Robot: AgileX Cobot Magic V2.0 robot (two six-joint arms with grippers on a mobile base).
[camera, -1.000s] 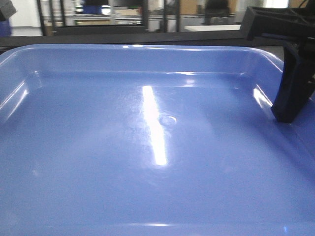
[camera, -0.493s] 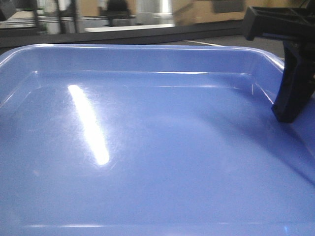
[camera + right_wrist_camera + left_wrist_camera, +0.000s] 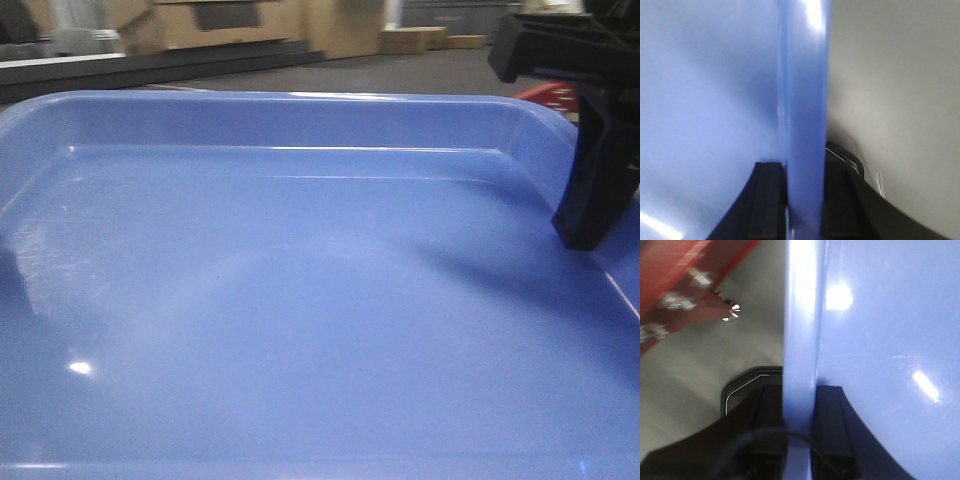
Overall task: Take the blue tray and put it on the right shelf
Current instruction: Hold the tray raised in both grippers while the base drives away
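The blue tray fills the front view, held up level, and it holds nothing. My left gripper is shut on the tray's left rim, one black finger inside the tray and one outside. My right gripper is shut on the right rim in the same way, with the tray's inside to its left. The right gripper's inner finger shows in the front view against the tray's right wall. The left gripper shows only as a dark bit at the top left corner of the front view. The right shelf is out of view.
Beyond the tray's far rim lie a dark floor, blurred cardboard boxes and a red object. A red frame with a shiny bolt hangs over the grey floor left of the tray. Grey floor lies under its right side.
The background has swept to the left behind the tray: shelves and a chair gave way to boxes and floor. The glare on the tray slid left. Both grips hold unchanged.
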